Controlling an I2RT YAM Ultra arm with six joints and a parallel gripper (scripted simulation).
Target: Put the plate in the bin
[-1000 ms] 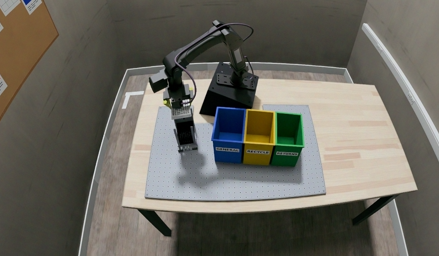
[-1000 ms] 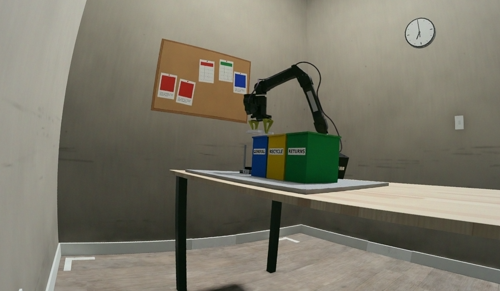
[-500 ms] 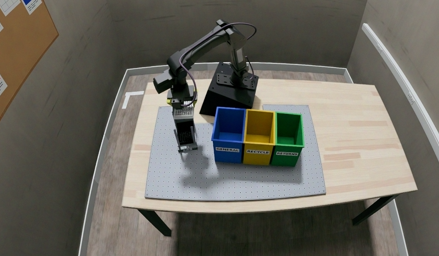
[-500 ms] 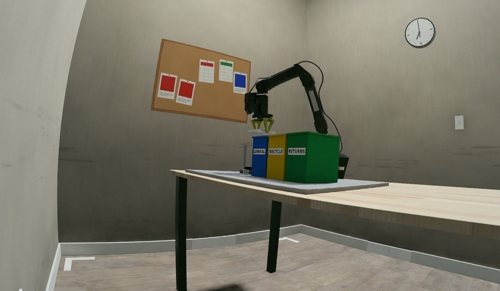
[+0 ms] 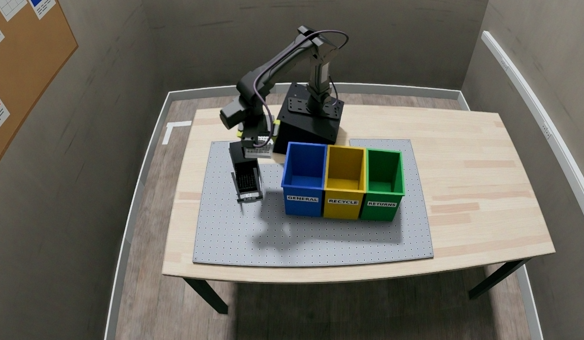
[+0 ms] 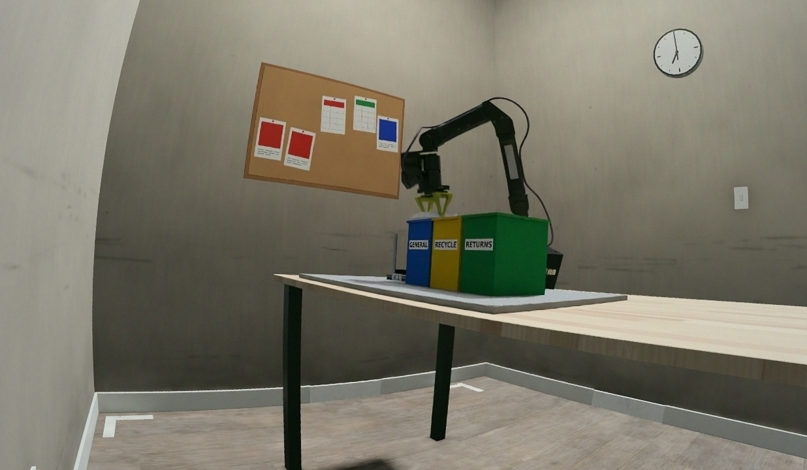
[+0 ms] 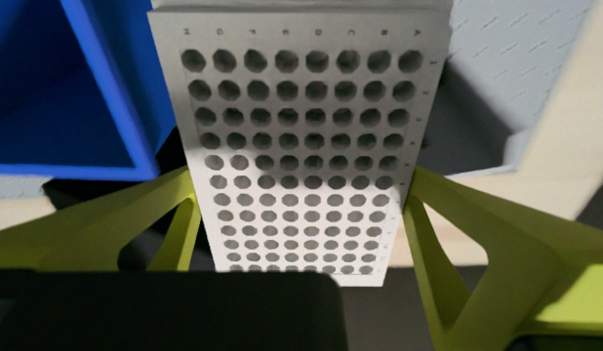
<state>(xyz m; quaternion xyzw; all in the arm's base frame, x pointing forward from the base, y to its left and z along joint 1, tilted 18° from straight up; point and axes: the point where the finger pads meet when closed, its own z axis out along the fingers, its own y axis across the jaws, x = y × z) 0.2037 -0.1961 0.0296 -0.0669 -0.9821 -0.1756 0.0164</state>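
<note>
My gripper point(image 5: 260, 144) point(image 6: 433, 205) point(image 7: 301, 175) is shut on the white 96-well plate point(image 5: 259, 152) point(image 7: 301, 122), gripping its two long sides with the yellow-green fingers. It holds the plate level in the air, between rack K1 point(image 5: 248, 196) point(image 6: 395, 252) and the back left corner of the blue GENERAL bin point(image 5: 300, 210) point(image 6: 418, 268) point(image 7: 111, 83). The lower plate point(image 5: 246, 177) sits in K1. The green RETURNS bin point(image 5: 380, 213) point(image 6: 503, 262) stands upright at the right end of the row, two bins away from the gripper.
The yellow RECYCLE bin point(image 5: 344, 212) point(image 6: 445, 271) stands upright between the blue and green bins, touching both. All stand on the grey perforated mat point(image 5: 285, 245) point(image 6: 511, 301). The arm's black base point(image 5: 306, 122) sits right behind the blue and yellow bins.
</note>
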